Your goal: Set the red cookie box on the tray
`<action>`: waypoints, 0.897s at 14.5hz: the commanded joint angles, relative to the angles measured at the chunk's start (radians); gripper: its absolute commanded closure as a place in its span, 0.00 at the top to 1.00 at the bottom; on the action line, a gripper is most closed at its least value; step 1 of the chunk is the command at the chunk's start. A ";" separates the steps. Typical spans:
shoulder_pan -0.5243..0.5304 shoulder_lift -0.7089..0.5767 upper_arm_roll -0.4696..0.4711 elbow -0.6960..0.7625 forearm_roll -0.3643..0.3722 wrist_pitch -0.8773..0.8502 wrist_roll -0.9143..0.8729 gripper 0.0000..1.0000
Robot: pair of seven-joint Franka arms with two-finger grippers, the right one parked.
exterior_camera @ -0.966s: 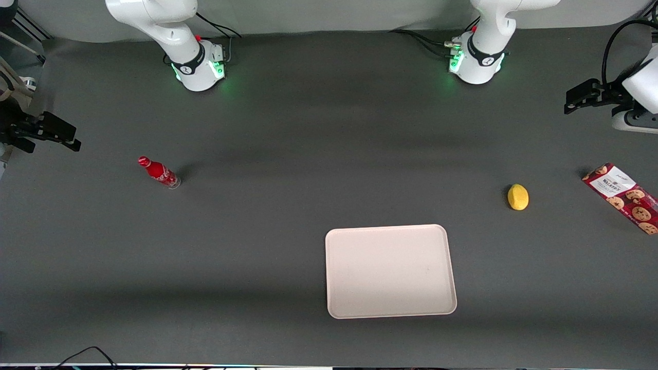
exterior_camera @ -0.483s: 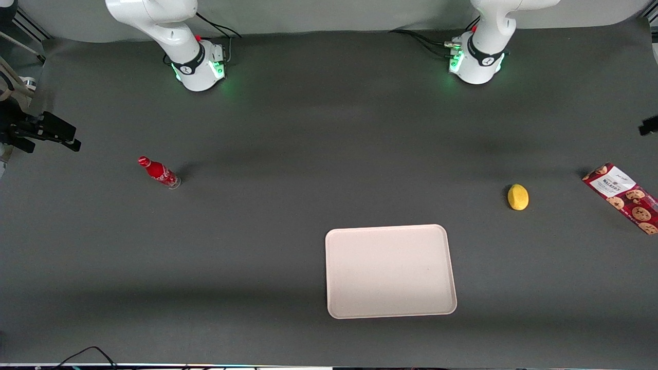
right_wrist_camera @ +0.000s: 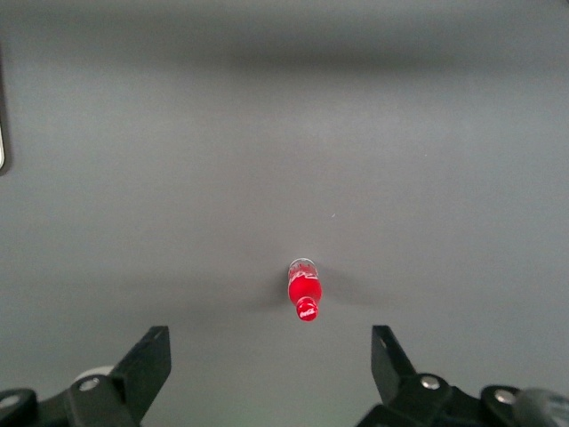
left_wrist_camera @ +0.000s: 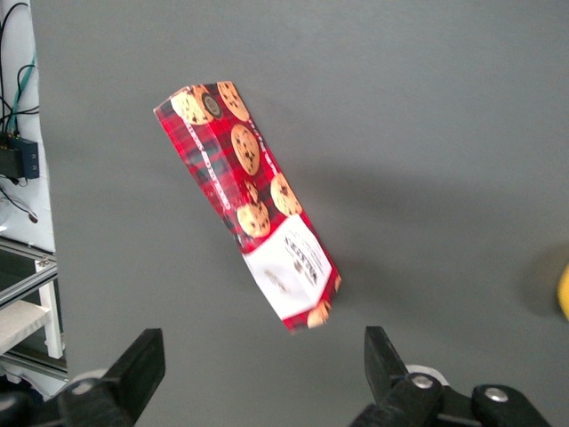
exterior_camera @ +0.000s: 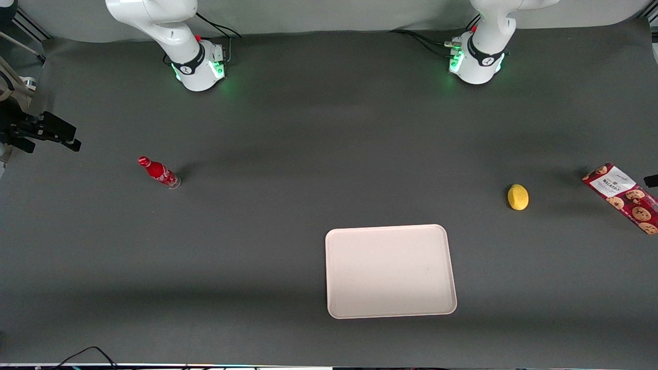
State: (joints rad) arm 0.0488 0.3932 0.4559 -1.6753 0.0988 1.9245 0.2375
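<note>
The red cookie box (exterior_camera: 622,198) lies flat on the dark table at the working arm's end, its white label end pointing away from the front camera. In the left wrist view the red cookie box (left_wrist_camera: 249,200) lies slanted, with the label end closest to my gripper (left_wrist_camera: 262,369). The gripper is open wide, holds nothing and hangs above the table apart from the box. In the front view only a dark tip of it (exterior_camera: 652,180) shows, beside the box. The cream tray (exterior_camera: 390,271) lies bare, nearer to the front camera and toward the table's middle.
A yellow lemon (exterior_camera: 517,197) sits between the box and the tray. A small red bottle (exterior_camera: 158,172) stands toward the parked arm's end. The table edge with cables (left_wrist_camera: 18,151) runs close to the box.
My gripper has swung from farther back toward the front camera, mostly leaving the front view, and now hangs beside the box. The box, tray, lemon and bottle have not moved.
</note>
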 commanded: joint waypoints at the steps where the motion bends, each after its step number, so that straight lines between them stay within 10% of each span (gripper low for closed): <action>1: 0.049 0.068 0.009 0.034 -0.024 0.049 0.074 1.00; 11: 0.059 0.325 0.107 -0.050 -0.460 0.381 0.275 0.93; 13: 0.060 0.352 0.109 -0.050 -0.551 0.413 0.307 0.00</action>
State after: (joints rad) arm 0.1192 0.7212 0.5489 -1.7200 -0.3490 2.2979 0.4798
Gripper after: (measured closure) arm 0.057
